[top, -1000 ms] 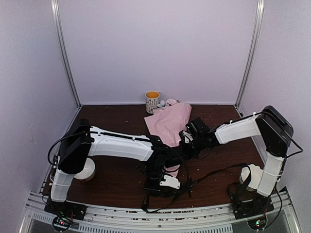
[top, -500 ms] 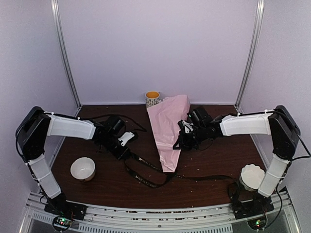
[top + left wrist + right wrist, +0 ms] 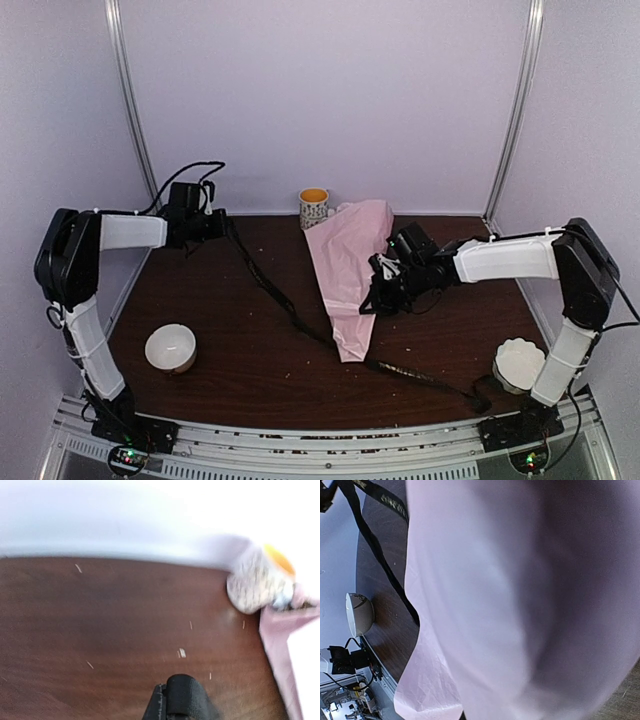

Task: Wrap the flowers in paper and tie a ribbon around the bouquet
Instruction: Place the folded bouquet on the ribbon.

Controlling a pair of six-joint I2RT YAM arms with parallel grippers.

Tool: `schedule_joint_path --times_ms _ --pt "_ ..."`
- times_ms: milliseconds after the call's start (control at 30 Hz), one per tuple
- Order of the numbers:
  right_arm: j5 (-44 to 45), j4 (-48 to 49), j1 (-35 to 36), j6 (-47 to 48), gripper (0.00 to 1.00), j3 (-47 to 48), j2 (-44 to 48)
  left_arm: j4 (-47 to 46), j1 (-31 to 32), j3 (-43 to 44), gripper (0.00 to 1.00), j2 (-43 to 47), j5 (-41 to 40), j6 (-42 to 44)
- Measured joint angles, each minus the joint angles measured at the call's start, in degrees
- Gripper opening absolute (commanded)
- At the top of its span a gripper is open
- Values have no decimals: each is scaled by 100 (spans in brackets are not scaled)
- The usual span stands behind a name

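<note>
The bouquet [image 3: 347, 268] is a pink paper cone lying mid-table, its point toward me and its wide end by the back wall. My right gripper [image 3: 373, 297] is shut on the cone's right edge. In the right wrist view the paper [image 3: 520, 600] fills most of the frame and hides the fingers. The flowers are almost hidden; one blurred pale bloom [image 3: 281, 600] shows by the cone's mouth. My left gripper [image 3: 221, 225], far back left, is shut on the black ribbon [image 3: 275, 295]. The ribbon slants down under the cone's point to the front right. The left gripper [image 3: 171, 699] sits at the left wrist view's bottom edge.
A patterned mug [image 3: 314, 208] with a yellow inside stands at the back wall beside the cone's mouth. A white bowl [image 3: 170, 347] sits front left and a ruffled white bowl [image 3: 518, 365] front right. Gold lettering marks the ribbon [image 3: 390, 500].
My left arm swung from the front centre out to the far back left, drawing the ribbon with it into a long slanted line. The right gripper stayed on the cone.
</note>
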State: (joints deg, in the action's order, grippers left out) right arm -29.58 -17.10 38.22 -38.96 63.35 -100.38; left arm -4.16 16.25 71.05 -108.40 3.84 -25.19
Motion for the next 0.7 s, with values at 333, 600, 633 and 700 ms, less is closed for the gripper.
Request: schedule_joint_path --times_ms 333,600,633,700 --pt "2 61 0 -2 0 -190 -9 -216 -74 146 0 1309 1202 396" --pt "2 96 129 -2 0 -153 -122 839 575 -7 0 1276 804 1252" --pt "0 90 157 -2 0 -131 -122 946 627 35 0 1270 710 1346" --pt "-2 118 223 -20 0 -94 -122 1235 662 262 0 1202 553 1569"
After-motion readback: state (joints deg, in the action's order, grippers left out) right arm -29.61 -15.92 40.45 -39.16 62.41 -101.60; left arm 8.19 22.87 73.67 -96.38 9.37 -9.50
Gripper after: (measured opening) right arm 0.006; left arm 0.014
